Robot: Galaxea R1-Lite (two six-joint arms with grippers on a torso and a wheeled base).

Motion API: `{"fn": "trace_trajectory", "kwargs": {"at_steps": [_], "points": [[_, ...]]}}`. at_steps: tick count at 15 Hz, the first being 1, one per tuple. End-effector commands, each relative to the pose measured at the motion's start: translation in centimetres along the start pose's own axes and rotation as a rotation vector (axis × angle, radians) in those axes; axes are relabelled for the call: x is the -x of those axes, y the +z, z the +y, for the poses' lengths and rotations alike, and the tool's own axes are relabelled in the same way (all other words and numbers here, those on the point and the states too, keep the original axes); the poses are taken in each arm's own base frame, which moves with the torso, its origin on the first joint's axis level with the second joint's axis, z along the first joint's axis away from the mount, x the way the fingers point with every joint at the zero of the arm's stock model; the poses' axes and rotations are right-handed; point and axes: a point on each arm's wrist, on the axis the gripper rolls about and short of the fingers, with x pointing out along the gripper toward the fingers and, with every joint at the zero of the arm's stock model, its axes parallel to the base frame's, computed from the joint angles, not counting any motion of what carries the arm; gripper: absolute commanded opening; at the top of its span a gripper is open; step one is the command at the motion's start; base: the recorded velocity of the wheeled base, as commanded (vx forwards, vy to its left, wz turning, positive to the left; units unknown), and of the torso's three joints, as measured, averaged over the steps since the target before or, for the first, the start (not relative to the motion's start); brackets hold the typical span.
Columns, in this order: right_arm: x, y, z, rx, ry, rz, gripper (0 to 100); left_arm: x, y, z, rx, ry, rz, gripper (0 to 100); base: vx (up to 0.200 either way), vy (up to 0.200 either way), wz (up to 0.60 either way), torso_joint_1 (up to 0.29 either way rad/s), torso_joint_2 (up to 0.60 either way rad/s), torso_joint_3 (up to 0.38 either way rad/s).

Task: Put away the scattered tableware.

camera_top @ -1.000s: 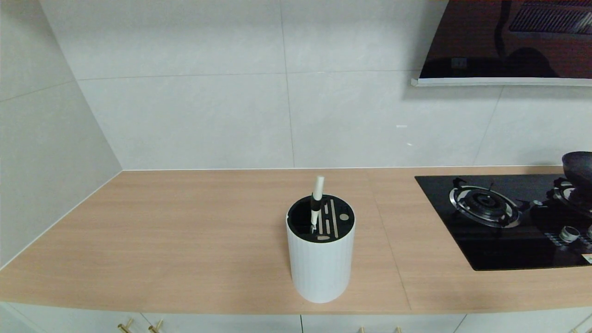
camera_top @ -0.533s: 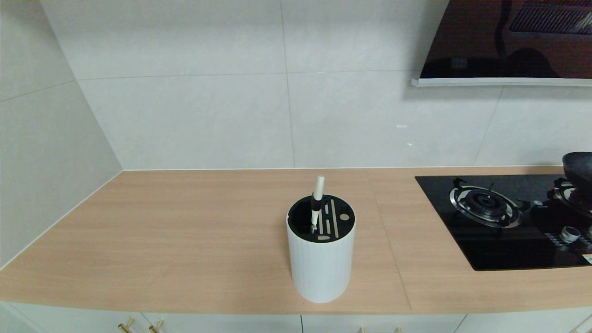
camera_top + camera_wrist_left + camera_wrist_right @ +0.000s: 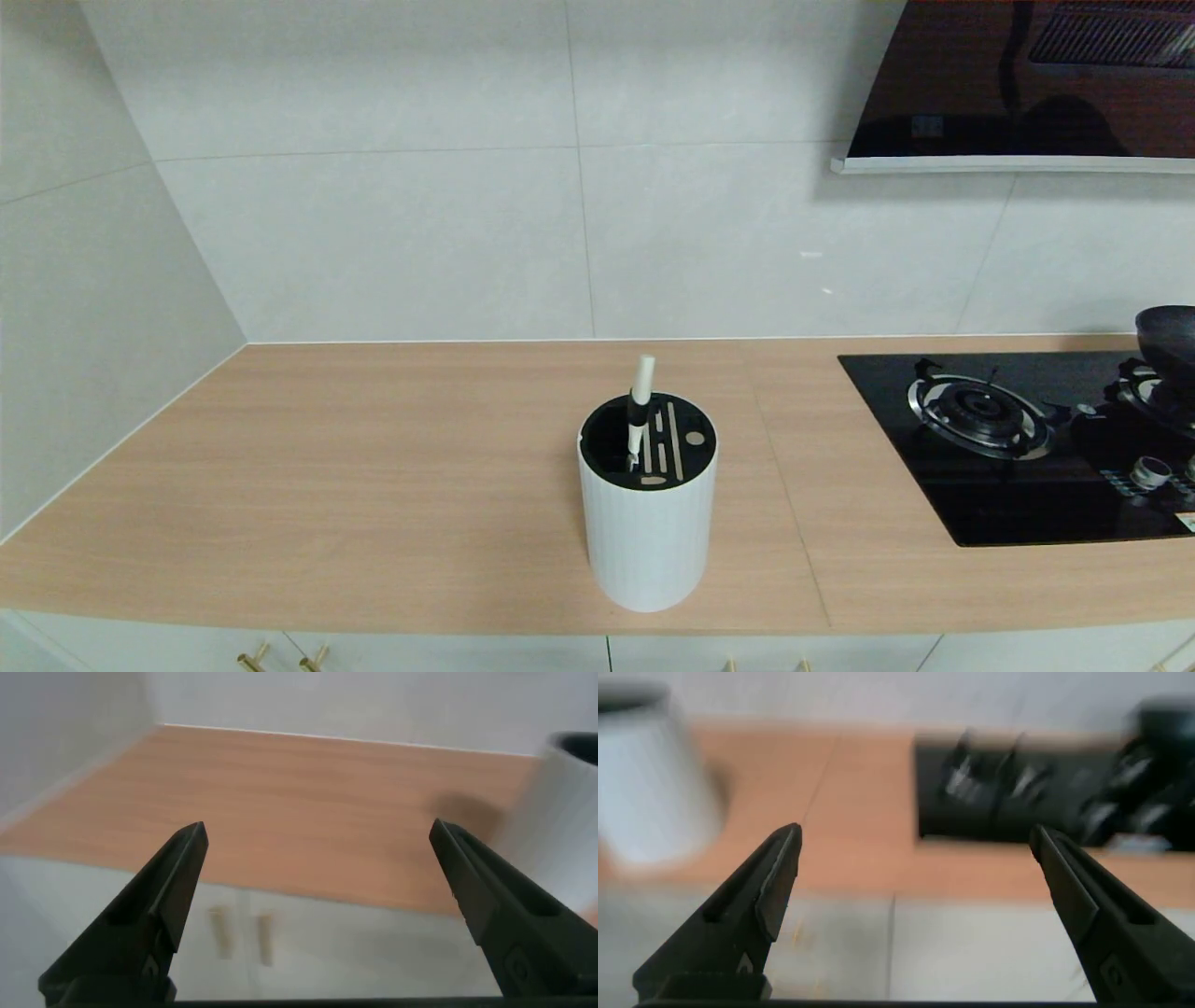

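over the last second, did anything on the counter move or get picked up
Nothing visibly changed. The white ribbed cylindrical utensil holder stands on the same spot of the light wooden countertop, the white-handled utensil is as upright in its black slotted top as before, and the black gas hob is as it was.

I log the holder (image 3: 647, 537) as white with fine vertical ribbing, its top black with pale slots. The utensil (image 3: 642, 381) has a white handle and a black band. The countertop (image 3: 373, 485) is light wood grain, the hob (image 3: 1008, 495) glossy black, the wall tiles (image 3: 373, 233) pale grey.
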Motion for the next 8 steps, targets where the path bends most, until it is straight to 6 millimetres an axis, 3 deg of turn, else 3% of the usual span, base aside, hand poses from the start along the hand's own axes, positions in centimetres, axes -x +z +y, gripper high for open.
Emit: {"fn": "trace_trajectory", "kwargs": {"at_steps": [1, 8], "points": [[-0.03, -0.16, 0.01, -0.013, 0.001, 0.004, 100, -0.04, -0.2, -0.09, -0.038, -0.055, 0.014, 100, 0.0, 0.0, 0.0, 0.0, 0.0, 0.0], [-0.03, -0.16, 0.01, -0.016, 0.004, 0.004, 100, -0.04, -0.47, -0.14, -0.051, -0.081, 0.042, 100, 0.0, 0.0, 0.0, 0.0, 0.0, 0.0]]}}
